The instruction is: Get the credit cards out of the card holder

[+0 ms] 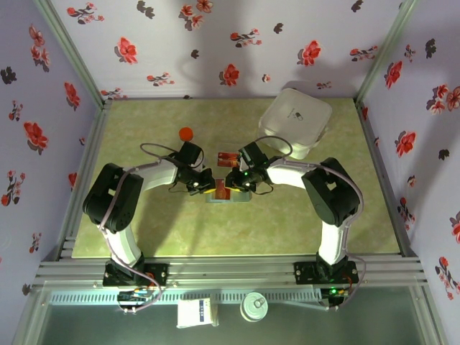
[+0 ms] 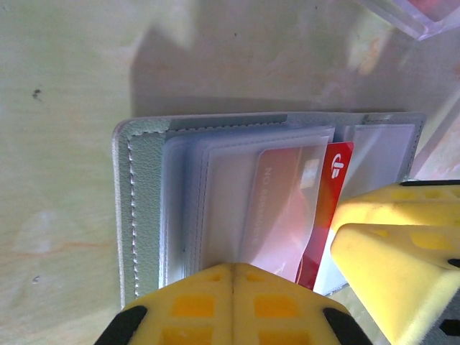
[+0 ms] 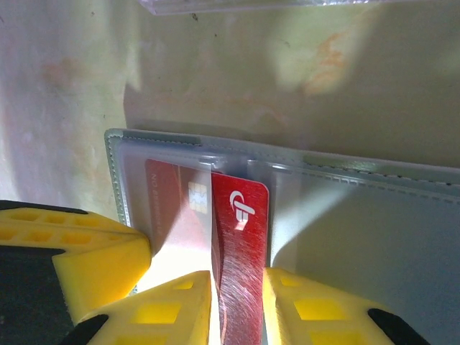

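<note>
Top view: both arms meet mid-tabletop [image 1: 144, 230] over the card holder [image 1: 228, 197], which lies flat under the left hand [image 1: 203, 184] and right hand [image 1: 235, 180]. I note a clear box with red inside just beyond them. A white case [image 1: 295, 121] sits at far right and an orange disc [image 1: 186, 133] at far left.

Left wrist: the holder lies open, clear sleeves up. The left hand's yellow fingers [image 2: 194, 305] are pressed together at its near edge. I cannot tell whether a sleeve is caught between them. The corner of a clear box [image 2: 417, 14] shows at top right.

Right wrist: the right hand has its open fingers around a logo card [image 3: 241, 230], which is red and partly out of its sleeve. A chip card [image 3: 172, 205], also red, sits inside the sleeve beside it.
</note>
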`<state>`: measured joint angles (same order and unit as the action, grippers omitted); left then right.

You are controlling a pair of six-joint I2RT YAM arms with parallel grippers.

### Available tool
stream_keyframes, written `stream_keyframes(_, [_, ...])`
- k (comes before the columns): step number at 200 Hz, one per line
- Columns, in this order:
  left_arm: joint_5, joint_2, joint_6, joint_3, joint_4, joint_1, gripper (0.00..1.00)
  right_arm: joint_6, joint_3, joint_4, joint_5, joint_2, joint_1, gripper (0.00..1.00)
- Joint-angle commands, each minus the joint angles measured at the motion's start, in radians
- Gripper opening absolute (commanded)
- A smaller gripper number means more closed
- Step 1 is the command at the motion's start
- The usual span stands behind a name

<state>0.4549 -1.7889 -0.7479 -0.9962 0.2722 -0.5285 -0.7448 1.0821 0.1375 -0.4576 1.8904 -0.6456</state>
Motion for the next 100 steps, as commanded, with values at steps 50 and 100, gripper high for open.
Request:
stream_keyframes(50, [-0.021, -0.023, 0.031, -0.030, 0.056, -0.005, 0.00, -0.004, 0.001, 0.026, 0.009, 0.015, 0.009, 0.26])
stream_keyframes(100, [-0.021, -0.030, 0.029, -0.033, 0.058, -0.005, 0.00, -0.025, 0.000, -0.017, -0.037, 0.020, 0.010, 0.26])
